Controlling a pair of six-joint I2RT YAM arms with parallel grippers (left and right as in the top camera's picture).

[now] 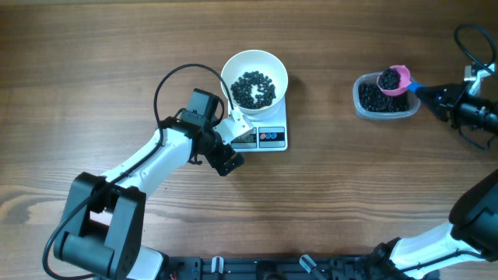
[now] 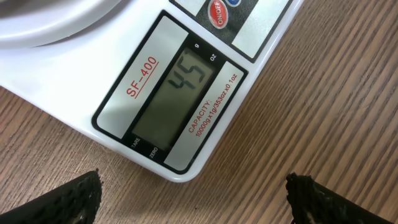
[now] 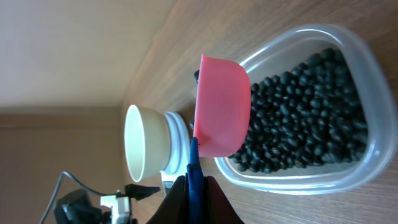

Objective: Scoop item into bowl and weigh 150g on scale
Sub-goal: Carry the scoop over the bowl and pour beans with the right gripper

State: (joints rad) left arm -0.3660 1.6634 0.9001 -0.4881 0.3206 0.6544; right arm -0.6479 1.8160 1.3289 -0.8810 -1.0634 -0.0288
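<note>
Pink scoop point(image 1: 402, 73) heaped with black beans point(image 1: 387, 80), pinched shut in the right gripper point(image 3: 195, 190), hovers over the tub point(image 1: 360, 105) well right of the scale point(image 1: 274, 137), whose part-filled bowl point(image 1: 233, 67) reads 45, so filling likely continues: carry it level, then tip, while the left gripper point(image 2: 194, 202) hangs open beside the scale.

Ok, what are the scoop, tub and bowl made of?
The scoop: matte opaque plastic by its look, pink cup, blue handle. The tub: clear glossy plastic, the black pieces show through its wall. The bowl: smooth plain white, ceramic or plastic, cannot tell.
</note>
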